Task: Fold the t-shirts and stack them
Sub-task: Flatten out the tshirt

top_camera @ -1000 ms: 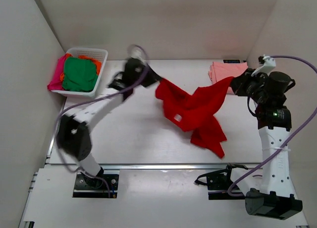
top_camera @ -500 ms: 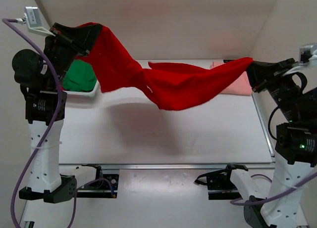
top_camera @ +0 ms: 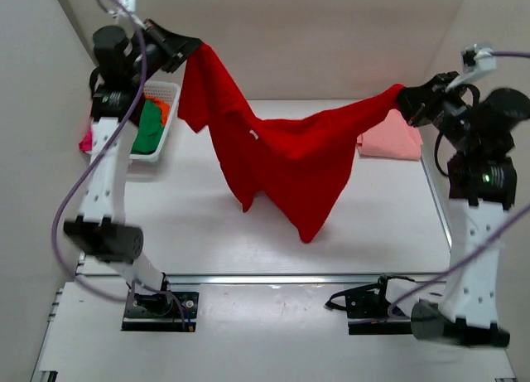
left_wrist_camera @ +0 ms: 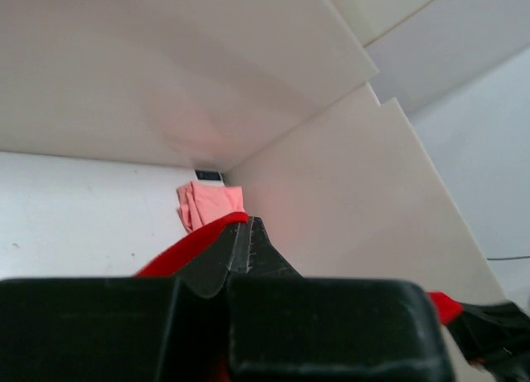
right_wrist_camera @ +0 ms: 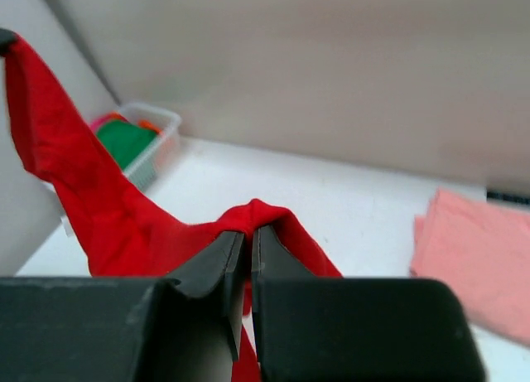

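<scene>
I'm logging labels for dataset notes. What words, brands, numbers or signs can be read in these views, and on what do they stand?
No text can be read in any view.
On the red t-shirt, a small pale patch, perhaps a tag: too small to read.
Behind the pink t-shirt, a small dark plate: too blurred to read.

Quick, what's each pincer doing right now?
Left pincer: closed, holding the red t-shirt.
Right pincer: closed, holding the same red t-shirt.
</scene>
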{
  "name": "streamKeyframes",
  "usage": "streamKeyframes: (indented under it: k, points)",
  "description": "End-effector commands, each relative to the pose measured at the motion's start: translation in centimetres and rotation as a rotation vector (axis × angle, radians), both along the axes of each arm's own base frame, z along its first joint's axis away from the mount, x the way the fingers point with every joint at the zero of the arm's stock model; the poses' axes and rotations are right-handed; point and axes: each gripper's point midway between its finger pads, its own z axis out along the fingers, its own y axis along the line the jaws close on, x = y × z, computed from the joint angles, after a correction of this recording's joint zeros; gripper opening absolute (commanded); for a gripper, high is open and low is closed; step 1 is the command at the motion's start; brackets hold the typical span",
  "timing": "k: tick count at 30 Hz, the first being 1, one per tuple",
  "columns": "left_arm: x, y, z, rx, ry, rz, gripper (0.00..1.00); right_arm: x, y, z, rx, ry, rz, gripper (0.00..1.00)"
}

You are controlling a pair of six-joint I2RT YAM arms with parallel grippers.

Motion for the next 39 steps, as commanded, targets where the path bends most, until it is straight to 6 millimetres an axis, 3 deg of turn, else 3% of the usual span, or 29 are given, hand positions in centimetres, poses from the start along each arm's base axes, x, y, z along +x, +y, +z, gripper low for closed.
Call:
streamKeyframes:
  k: [1,2,3,4,5,7,8,9,12,14,18,19,20,21,23,24,25,26,27,28,29,30,31,32,33,36,37,38,39]
  points:
    - [5.4,-3.4,-2.7,-0.039,0.066,-0.155,0.0,4.0,-3.8,-1.7,-0.037,0.02,-0.088,0.0]
    - [4.7,-4.3,0.0,-0.064,0.006,-0.208,0.0,4.6,-6.0,-1.1,-0.04,0.009,-0.137,0.0]
    - [7.4,-5.6,-2.0,-0.084,0.034,-0.243,0.0,4.4,-7.9,0.1,-0.05,-0.02,-0.19,0.0]
    - [8.2,-7.0,-1.1,-0.126,0.003,-0.306,0.0,4.5,-8.5,1.5,-0.062,-0.046,-0.204,0.0]
    - [8.9,-8.2,-0.9,-0.186,0.016,-0.367,0.0,5.3,-9.9,1.3,-0.072,-0.025,-0.247,0.0]
    - [8.3,-9.2,1.9,-0.266,-0.093,-0.457,0.0,4.3,-10.5,5.7,-0.128,-0.115,-0.321,0.0]
    - [7.9,-9.9,2.1,-0.299,-0.083,-0.491,0.0,4.4,-10.7,6.2,-0.133,-0.118,-0.341,0.0]
    - [7.5,-9.8,2.4,-0.297,-0.11,-0.502,0.0,3.8,-10.8,7.6,-0.14,-0.155,-0.367,0.0]
    - [6.5,-9.9,1.1,-0.259,-0.096,-0.504,0.02,2.1,-9.9,8.7,-0.139,-0.184,-0.383,0.0]
    - [7.0,-9.2,0.0,-0.246,-0.079,-0.503,0.02,1.2,-9.2,8.1,-0.123,-0.179,-0.363,0.0]
    - [7.6,-9.4,-1.9,-0.208,-0.042,-0.521,0.02,-0.7,-5.9,6.6,-0.072,-0.17,-0.258,0.0]
    - [8.2,-9.2,-3.0,-0.195,-0.024,-0.501,0.02,-1.2,-4.4,5.4,-0.044,-0.151,-0.203,0.0]
    - [8.6,-8.5,-3.3,-0.198,-0.009,-0.478,0.02,-0.5,-3.6,2.6,-0.001,-0.08,-0.167,0.0]
    - [9.1,-8.2,-4.8,-0.189,0.013,-0.458,0.02,-1.5,-2.1,2.4,0.009,-0.102,-0.115,0.0]
    - [10.8,-7.1,-8.5,-0.189,0.096,-0.399,0.02,-0.9,1.0,-3.6,0.064,0.019,-0.01,0.0]
    - [12.0,-5.8,-10.9,-0.179,0.156,-0.352,0.02,-1.3,1.7,-4.8,0.07,0.035,-0.008,0.0]
    - [12.7,-5.6,-12.7,-0.154,0.184,-0.325,0.02,-1.2,3.6,-7.7,0.071,0.094,0.021,0.0]
    - [13.6,-4.7,-16.0,-0.151,0.292,-0.294,0.01,-1.6,6.8,-10.8,0.049,0.168,0.112,0.0]
    - [14.2,-4.4,-18.3,-0.116,0.341,-0.272,0.02,-1.5,7.6,-12.2,0.048,0.196,0.088,0.0]
    - [15.1,-3.8,-20.0,-0.072,0.354,-0.235,0.05,-1.9,10.6,-15.5,0.017,0.262,0.138,0.0]
    - [15.3,-3.2,-21.3,-0.033,0.396,-0.193,0.17,-3.1,13.6,-17.7,0.005,0.294,0.193,0.0]
    - [15.7,-2.6,-23.1,-0.012,0.445,-0.158,0.37,-3.2,15.4,-19.6,-0.011,0.337,0.221,0.0]
    - [16.7,-1.3,-23.4,0.007,0.44,-0.108,0.63,-5.2,21.1,-24.3,-0.028,0.426,0.36,0.0]
    - [17.2,-0.8,-23.2,-0.004,0.435,-0.101,0.71,-5.3,22.8,-27.2,-0.065,0.49,0.395,0.0]
    - [17.5,-0.2,-23.7,-0.027,0.456,-0.098,0.72,-6.2,25.4,-29.6,-0.096,0.524,0.437,0.0]
    - [17.7,0.6,-20.3,-0.046,0.384,-0.101,0.73,-8.4,30.4,-34.6,-0.151,0.583,0.534,0.0]
    - [17.4,0.3,-19.3,-0.043,0.363,-0.117,0.75,-9.2,32.3,-34.2,-0.128,0.581,0.589,0.0]
    - [17.3,2.0,-17.4,-0.053,0.326,-0.097,0.76,-9.6,33.8,-35.1,-0.145,0.593,0.608,0.0]
    - [16.7,2.0,-16.1,-0.06,0.31,-0.109,0.76,-10.3,34.9,-37.0,-0.172,0.627,0.637,0.0]
